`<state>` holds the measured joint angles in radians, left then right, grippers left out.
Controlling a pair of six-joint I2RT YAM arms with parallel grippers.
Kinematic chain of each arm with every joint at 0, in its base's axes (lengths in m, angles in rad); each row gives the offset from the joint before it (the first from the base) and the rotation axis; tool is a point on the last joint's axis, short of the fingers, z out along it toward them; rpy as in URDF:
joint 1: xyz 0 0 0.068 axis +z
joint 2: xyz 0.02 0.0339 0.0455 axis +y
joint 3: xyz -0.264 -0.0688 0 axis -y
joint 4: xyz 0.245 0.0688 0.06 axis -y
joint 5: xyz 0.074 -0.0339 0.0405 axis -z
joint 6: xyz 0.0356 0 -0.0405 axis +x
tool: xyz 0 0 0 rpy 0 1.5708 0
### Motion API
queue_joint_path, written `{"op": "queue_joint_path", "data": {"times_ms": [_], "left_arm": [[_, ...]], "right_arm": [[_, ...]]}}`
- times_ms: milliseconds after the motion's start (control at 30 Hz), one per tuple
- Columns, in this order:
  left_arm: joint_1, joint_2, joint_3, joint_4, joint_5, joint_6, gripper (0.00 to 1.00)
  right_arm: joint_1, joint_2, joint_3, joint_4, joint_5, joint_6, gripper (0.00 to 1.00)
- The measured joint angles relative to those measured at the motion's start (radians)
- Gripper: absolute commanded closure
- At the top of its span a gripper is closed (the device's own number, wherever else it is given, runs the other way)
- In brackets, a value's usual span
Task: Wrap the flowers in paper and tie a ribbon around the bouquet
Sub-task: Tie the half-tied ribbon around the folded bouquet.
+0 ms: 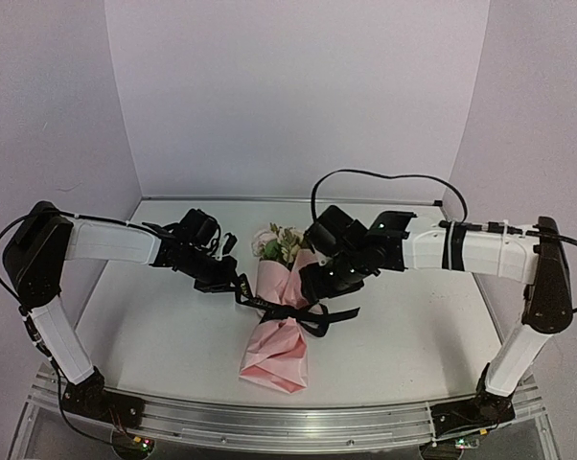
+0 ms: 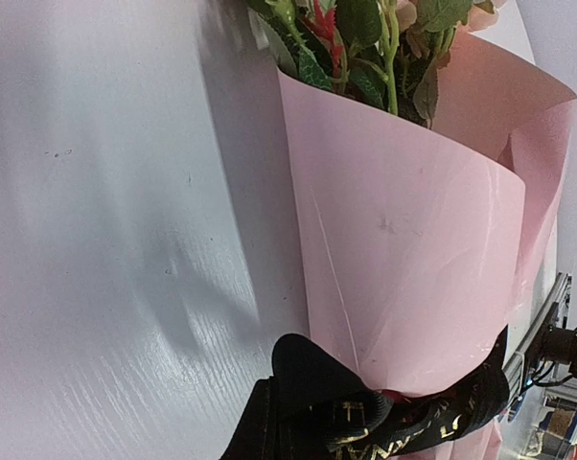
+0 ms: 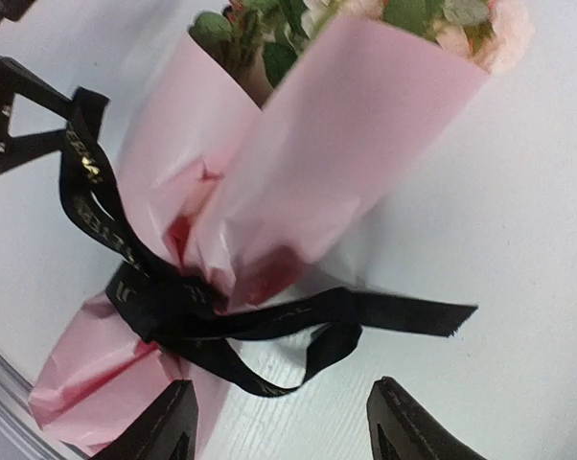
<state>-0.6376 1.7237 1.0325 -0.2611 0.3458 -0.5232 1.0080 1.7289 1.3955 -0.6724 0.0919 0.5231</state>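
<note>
The bouquet point(image 1: 277, 331) lies in the middle of the table: flowers point(image 1: 279, 241) at the far end, wrapped in a cone of pink paper point(image 1: 274, 359). The black ribbon point(image 1: 303, 314) is knotted round the cone's waist, with a loop and a tail lying to the right. My left gripper point(image 1: 237, 286) is shut on the ribbon's left end point(image 2: 365, 422) beside the paper point(image 2: 413, 240). My right gripper point(image 3: 288, 436) is open just above the ribbon's loop point(image 3: 269, 326). Its fingers point(image 3: 164, 426) are wide apart with nothing between them.
White walls close the table at the back and both sides. A metal rail point(image 1: 288, 422) runs along the near edge, just past the bouquet's folded end. A black cable point(image 1: 384, 177) arcs above the right arm.
</note>
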Motion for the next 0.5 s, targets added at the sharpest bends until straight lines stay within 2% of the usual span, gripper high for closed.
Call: {"op": "queue_joint_path", "data": {"times_ms": [233,400,500], "left_arm": [[0.000,0.000,0.000,0.000,0.000,0.000,1.00],[0.000,0.001,0.000,0.000,0.001,0.000,1.00],[0.000,0.005,0.000,0.000,0.002,0.000,1.00]], "right_arm": [[-0.011,-0.033,-0.162,0.066,-0.048,0.145,0.49],[-0.010,-0.039,-0.263,0.142,-0.076,0.209,0.61],[-0.003,-0.039,-0.285,0.193,-0.092,0.210,0.61]]}}
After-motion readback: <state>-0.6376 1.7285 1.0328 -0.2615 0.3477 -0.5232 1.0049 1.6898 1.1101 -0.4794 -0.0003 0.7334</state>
